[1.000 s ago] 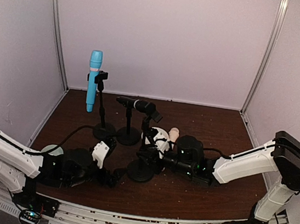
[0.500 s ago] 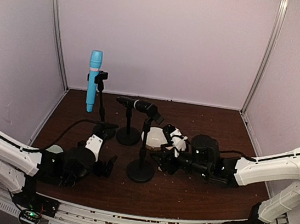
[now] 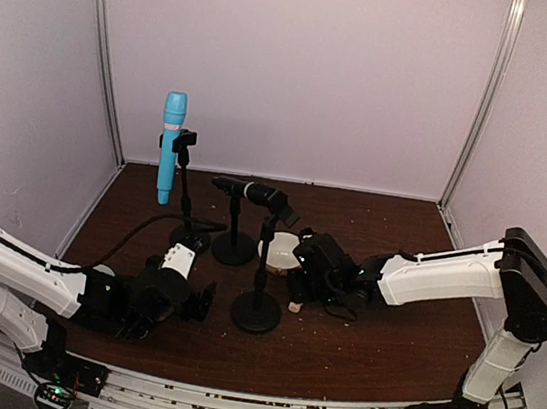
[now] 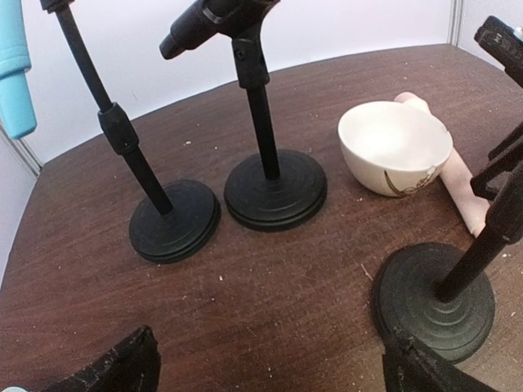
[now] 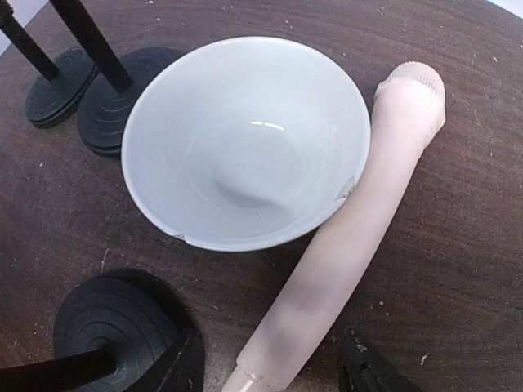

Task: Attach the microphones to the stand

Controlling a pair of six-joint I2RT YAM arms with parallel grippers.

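Nearest you, the left gripper (image 4: 270, 377) hangs low over the dark brown wooden tabletop (image 4: 270, 286), its fingers spread wide and holding nothing. Just past it is the front black round-based stand (image 4: 437, 298). Its clip (image 3: 283, 213) is empty, so this is the one stand not yet filled.

To its right, the right gripper (image 5: 274, 380) is down at the table, fingers apart on either side of the handle end of the pale cream-pink stick microphone (image 5: 351, 220). The microphone lies flat on the wood, right against the side of the white ceramic bowl (image 5: 155, 139). You have not closed on it.

Farther back, the black microphone (image 3: 245, 190) sits tilted in the middle stand (image 3: 234, 250). The light blue microphone (image 3: 169, 145) hangs upright in the tall left stand (image 3: 190, 239) at the rear.

As I judge it, you are on the last microphone, at the grasp. Next, close on the handle, lift it clear of the bowl and carry it to the empty clip. The left gripper looks well placed to steady that stand's base while you press the body in.
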